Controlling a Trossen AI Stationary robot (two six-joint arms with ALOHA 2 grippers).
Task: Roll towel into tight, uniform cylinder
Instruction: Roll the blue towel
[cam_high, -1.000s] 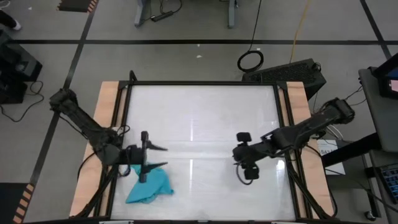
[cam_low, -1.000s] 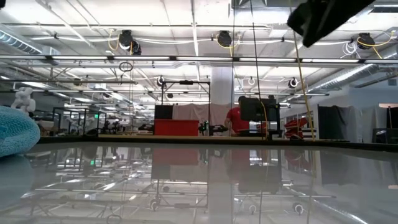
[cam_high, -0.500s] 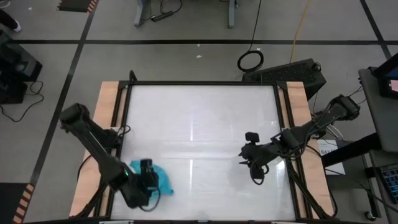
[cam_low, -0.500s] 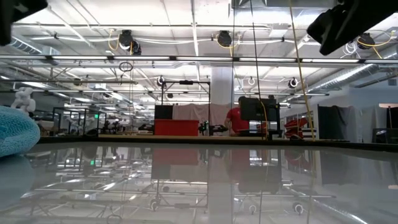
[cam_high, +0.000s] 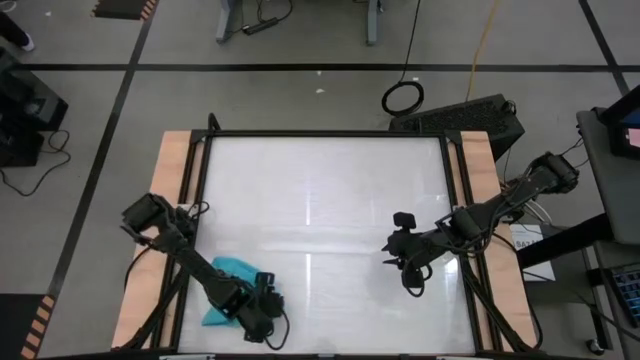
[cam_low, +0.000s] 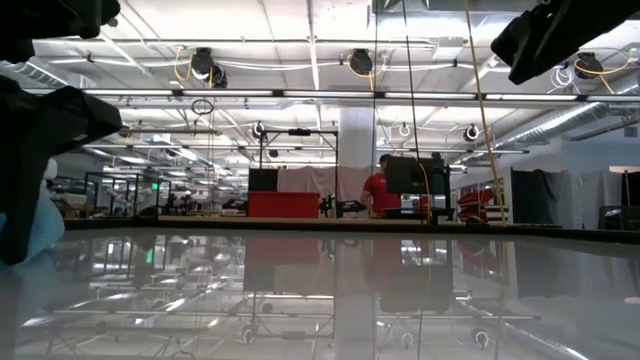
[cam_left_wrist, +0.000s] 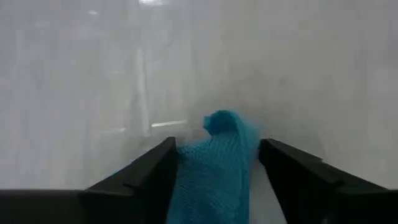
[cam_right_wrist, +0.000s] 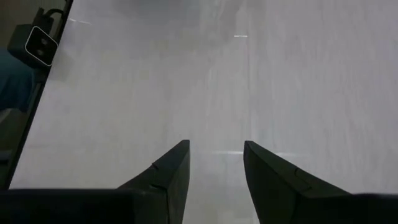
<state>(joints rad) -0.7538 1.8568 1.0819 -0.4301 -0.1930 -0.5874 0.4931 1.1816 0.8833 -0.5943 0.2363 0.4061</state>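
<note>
Left gripper (cam_left_wrist: 214, 165) straddling the towel (cam_left_wrist: 217, 168)

I hold it spread wide around the bunched cloth, ready to gather an edge; right gripper (cam_right_wrist: 214, 155) waits mid-table, parted, holding nothing.

The towel (cam_high: 228, 283) is plain turquoise-blue with no pattern, showing a fine knit texture in the left wrist view. It lies on the glossy white table (cam_high: 320, 190), framed by a black rim and pale wooden side boards (cam_high: 172, 180). Both arms are dark.
</note>
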